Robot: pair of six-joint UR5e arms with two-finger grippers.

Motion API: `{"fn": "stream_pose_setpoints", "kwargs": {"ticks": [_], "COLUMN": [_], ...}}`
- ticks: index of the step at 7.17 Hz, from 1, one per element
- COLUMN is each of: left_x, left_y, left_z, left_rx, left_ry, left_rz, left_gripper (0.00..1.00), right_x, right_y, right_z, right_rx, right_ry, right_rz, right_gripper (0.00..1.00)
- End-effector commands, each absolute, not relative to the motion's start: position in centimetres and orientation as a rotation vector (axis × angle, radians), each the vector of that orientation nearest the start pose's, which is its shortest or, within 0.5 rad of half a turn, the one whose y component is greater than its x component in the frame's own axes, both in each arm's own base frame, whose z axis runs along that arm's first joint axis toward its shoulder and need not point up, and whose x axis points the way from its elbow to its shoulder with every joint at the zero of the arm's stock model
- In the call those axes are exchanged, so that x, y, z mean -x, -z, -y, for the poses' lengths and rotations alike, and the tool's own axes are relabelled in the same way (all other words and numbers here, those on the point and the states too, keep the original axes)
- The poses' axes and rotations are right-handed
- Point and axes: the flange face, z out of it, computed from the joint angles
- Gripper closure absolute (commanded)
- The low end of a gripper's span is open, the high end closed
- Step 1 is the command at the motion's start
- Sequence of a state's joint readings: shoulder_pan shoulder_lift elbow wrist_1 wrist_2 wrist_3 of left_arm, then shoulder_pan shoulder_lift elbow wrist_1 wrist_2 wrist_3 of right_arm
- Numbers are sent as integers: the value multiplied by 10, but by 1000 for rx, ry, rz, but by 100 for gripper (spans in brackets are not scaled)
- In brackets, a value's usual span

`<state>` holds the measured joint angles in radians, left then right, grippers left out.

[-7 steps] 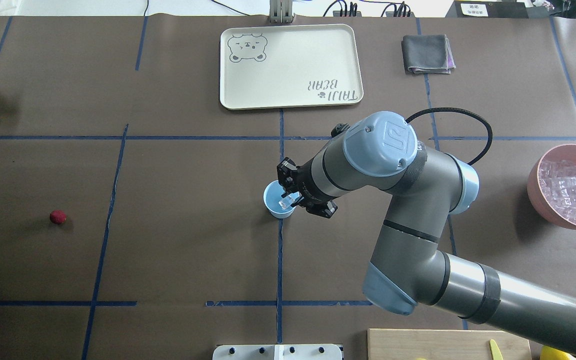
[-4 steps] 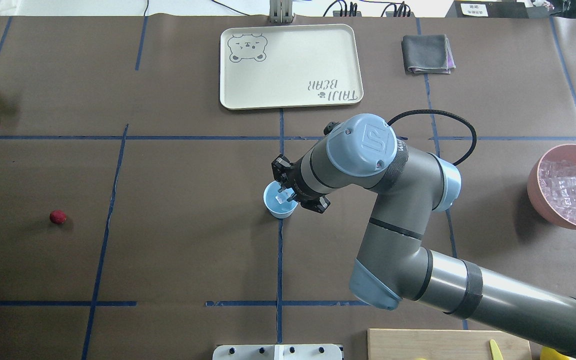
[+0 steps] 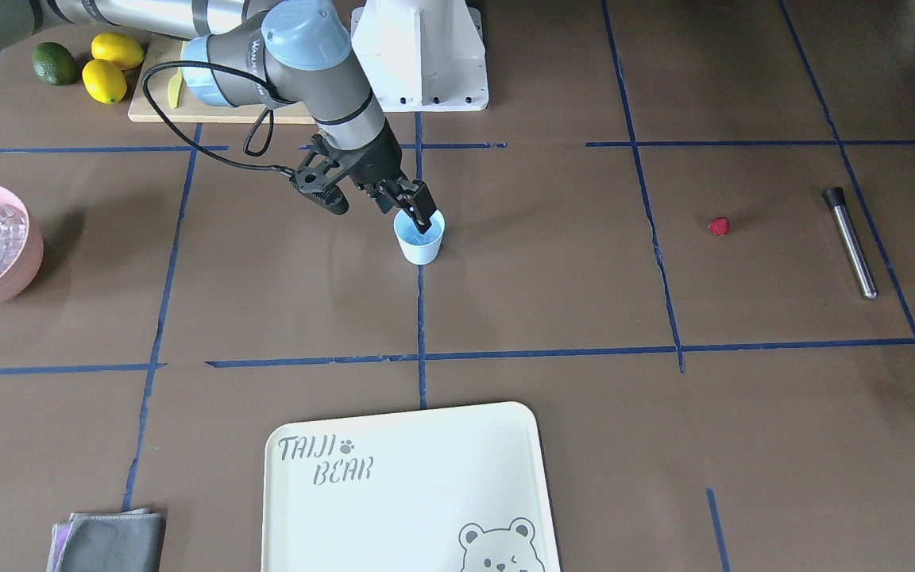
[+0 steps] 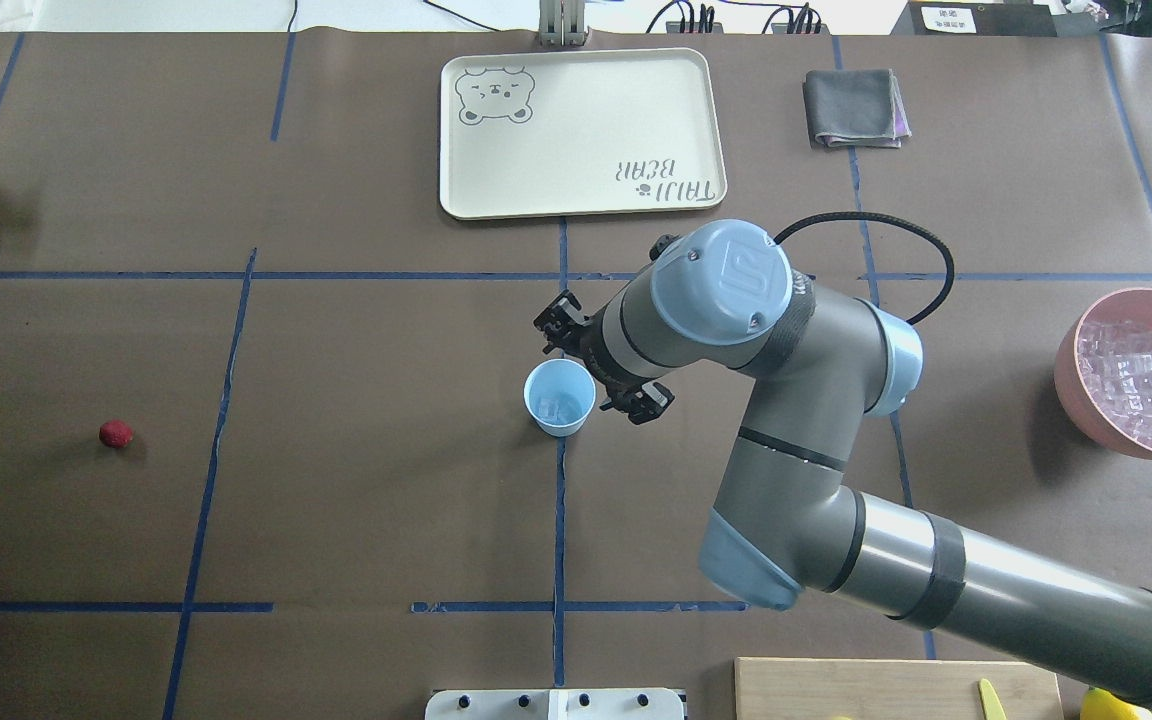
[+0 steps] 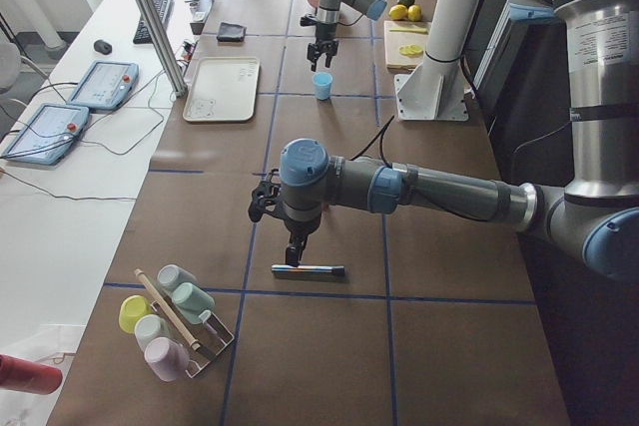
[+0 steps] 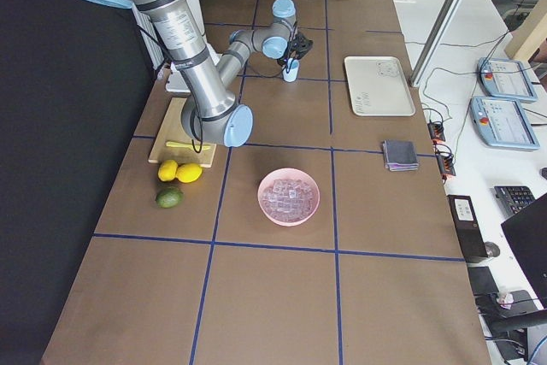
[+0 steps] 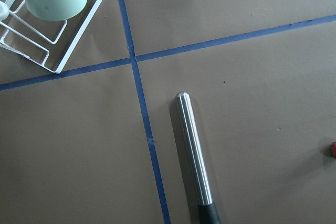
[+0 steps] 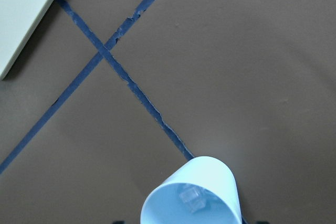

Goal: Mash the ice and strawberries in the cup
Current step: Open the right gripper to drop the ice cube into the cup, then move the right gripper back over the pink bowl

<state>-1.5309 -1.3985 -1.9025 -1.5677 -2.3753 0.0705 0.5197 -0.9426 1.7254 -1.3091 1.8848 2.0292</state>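
Note:
The pale-blue cup [image 4: 560, 397] stands upright near the table's middle with a clear ice cube [image 4: 554, 407] inside, also seen in the cup [image 8: 191, 198]. My right gripper [image 3: 410, 208] hovers just off the cup's rim on the pink bowl's side, open and holding nothing. More ice fills the pink bowl [image 4: 1136, 385]. The strawberry [image 4: 116, 433] lies alone far to the left. My left gripper [image 5: 297, 246] hangs over a steel muddler [image 5: 308, 269]; I cannot tell whether it is open or shut.
A cream bear tray [image 4: 576, 130] and a folded grey cloth [image 4: 854, 108] lie at the far side. A cutting board with lemons [image 3: 112, 67] and an avocado [image 3: 55, 63] sits by the robot's base. A rack of cups [image 5: 170, 321] stands near the left arm.
My right gripper held an ice cube over the cup, let it fall in, and has drawn back off the cup's mouth. The cube now rests inside.

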Motion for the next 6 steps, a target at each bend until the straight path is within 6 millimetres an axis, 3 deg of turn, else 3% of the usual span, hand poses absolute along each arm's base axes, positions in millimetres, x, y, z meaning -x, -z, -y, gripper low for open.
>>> {"fn": "stream_pose_setpoints", "kwargs": {"ticks": [1, 2, 4, 6], "left_x": [45, 45, 45, 45], "left_y": [-574, -576, -575, -575], "left_z": [423, 423, 422, 423], "left_rx": [-155, -150, -153, -152], "left_ry": [-165, -163, -164, -164], "left_rz": [-802, -803, -802, -802], "left_gripper": [0, 0, 0, 0], "right_x": [426, 383, 295, 212], "right_y": [-223, -265, -336, -431], "right_z": [436, 433, 454, 451], "right_rx": [201, 138, 47, -91], "right_ry": [-598, -470, -303, -36], "right_rz": [1071, 1039, 985, 859], "right_gripper": [0, 0, 0, 0]}}
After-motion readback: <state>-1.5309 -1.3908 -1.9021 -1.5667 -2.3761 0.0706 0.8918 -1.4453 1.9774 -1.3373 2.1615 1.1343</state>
